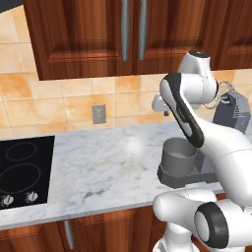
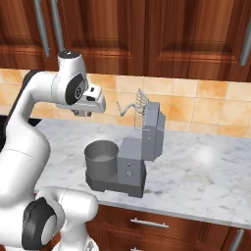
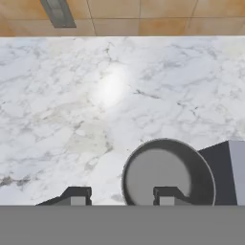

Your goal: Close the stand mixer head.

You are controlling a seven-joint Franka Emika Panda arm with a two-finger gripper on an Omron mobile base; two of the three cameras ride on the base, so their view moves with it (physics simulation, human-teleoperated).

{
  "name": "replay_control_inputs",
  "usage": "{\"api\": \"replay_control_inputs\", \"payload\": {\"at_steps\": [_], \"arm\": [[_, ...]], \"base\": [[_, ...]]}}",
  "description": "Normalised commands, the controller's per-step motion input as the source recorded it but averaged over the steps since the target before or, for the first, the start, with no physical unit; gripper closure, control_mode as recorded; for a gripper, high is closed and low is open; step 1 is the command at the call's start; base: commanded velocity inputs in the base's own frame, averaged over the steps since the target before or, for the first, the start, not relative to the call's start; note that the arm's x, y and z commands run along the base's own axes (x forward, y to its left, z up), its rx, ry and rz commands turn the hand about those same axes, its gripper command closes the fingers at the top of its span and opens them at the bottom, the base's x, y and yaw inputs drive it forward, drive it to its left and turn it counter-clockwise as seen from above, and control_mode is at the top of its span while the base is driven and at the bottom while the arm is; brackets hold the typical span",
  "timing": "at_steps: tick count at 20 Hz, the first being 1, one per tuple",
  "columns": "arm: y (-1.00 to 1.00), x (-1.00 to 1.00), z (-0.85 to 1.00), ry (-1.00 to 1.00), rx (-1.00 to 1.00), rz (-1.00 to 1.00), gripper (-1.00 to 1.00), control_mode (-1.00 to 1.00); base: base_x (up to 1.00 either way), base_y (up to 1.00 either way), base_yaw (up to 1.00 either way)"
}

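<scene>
Gripper (image 3: 118, 196) fingers spread, empty, above bowl (image 3: 167, 173). Mixer head (image 2: 153, 131) tilted back, upright on column behind bowl, whisk (image 2: 139, 110) exposed. Likely rigid, hinged, moderately heavy; push top edge down, avoid thin whisk.

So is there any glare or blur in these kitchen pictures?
Left base view: a soft white glare patch on the white marble counter. Right base view: a similar patch right of the grey stand mixer's tilted-up head. Hand view: glare above the grey cylindrical bowl; all are sharp.

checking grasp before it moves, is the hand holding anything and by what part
Nothing is held: the hand is open above the bowl, apart from the tilted-up mixer head.
</scene>
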Motion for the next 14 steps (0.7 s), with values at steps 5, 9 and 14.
{"api": "replay_control_inputs", "payload": {"at_steps": [5, 9, 14], "arm": [[-0.74, -0.51, 0.0, -0.06, 0.0, 0.0, -1.0, -1.0], [-1.0, -0.73, 0.0, -0.16, 0.0, 0.03, -1.0, -1.0], [-1.0, -0.32, 0.0, -0.27, 0.08, 0.14, -1.0, -1.0]], "base": [[0.0, 0.0, 0.0], [0.0, 0.0, 0.0], [0.0, 0.0, 0.0]]}}
